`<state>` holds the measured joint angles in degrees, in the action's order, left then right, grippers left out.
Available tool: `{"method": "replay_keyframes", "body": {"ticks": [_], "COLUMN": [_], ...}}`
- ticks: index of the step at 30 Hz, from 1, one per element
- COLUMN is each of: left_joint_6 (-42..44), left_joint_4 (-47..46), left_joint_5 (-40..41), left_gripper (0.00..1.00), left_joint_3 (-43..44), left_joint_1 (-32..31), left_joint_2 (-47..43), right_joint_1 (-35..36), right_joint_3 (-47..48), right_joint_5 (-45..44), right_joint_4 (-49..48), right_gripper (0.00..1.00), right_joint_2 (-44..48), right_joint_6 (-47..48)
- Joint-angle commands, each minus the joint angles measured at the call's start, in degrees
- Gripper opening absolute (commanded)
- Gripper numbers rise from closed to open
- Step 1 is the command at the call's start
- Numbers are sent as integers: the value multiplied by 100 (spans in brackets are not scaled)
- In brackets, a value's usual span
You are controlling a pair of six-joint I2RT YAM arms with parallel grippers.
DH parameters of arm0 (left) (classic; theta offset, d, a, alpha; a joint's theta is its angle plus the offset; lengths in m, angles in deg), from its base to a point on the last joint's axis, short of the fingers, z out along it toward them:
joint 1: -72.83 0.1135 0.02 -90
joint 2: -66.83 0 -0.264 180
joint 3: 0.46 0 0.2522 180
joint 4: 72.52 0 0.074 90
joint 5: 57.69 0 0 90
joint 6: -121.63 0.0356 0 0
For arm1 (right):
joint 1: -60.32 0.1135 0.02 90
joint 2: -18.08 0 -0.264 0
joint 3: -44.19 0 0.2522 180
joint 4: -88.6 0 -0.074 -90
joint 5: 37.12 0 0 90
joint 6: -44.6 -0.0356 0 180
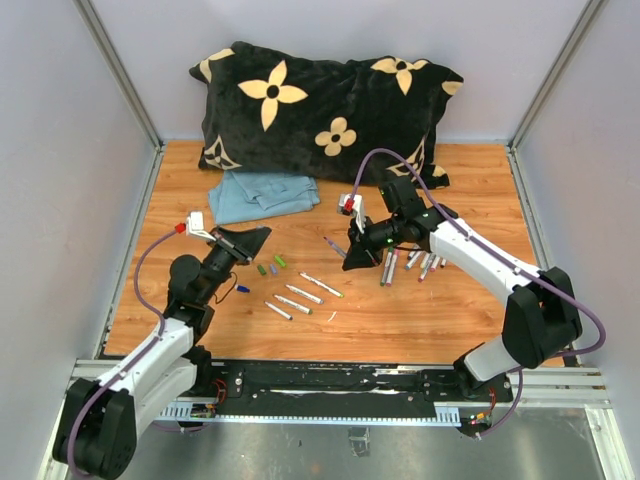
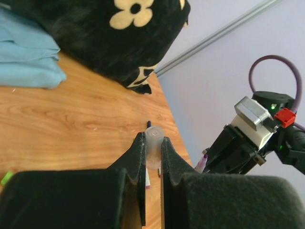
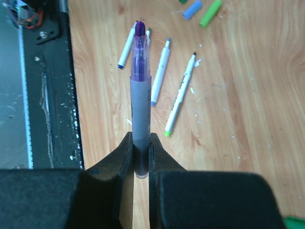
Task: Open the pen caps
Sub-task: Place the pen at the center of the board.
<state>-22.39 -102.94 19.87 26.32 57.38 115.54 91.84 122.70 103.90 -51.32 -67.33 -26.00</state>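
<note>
You have both pinched shut: right gripper (image 3: 141,143) on the pen (image 3: 141,95), left gripper (image 2: 152,143) on what looks like a tiny pale cap (image 2: 154,133) — probably light and slippery, so squeeze its middle.

light: bright, even, from overhead | shadows: soft, short, under both arms on the table (image 1: 400,320) | glare: mild sheen on the wood | focus: top view sharp; wrist views blur the black fingers (image 2: 136,157) nearest the lens, pale cap (image 2: 155,138) soft, purple pen (image 3: 141,109) crisp | edges: frame rails (image 1: 122,75) splay outward in the top view
</note>
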Motion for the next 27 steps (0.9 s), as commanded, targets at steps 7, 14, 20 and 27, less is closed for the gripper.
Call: {"method": "replay_keyframes", "body": {"ticks": [7, 14, 20, 27], "left_joint_6": [3, -120, -157, -170], "left_joint_4": [1070, 1105, 1113, 1114], "left_joint_5": [243, 225, 225, 239], "left_gripper": [0, 0, 0, 0], "left_joint_3": [-344, -472, -510, -523], "left_joint_1": [24, 24, 24, 24], "left_joint_2": [-698, -715, -713, -664], "right_joint_1": [47, 56, 104, 306], "right_joint_3": [284, 341, 388, 448], "right_joint_5": [-1162, -1369, -1506, -1910], "right_joint_4": [577, 643, 715, 734], "right_gripper": [2, 3, 3, 4], "right_joint_2": [-147, -315, -473, -755], "right_joint_6": [564, 565, 559, 466]}}
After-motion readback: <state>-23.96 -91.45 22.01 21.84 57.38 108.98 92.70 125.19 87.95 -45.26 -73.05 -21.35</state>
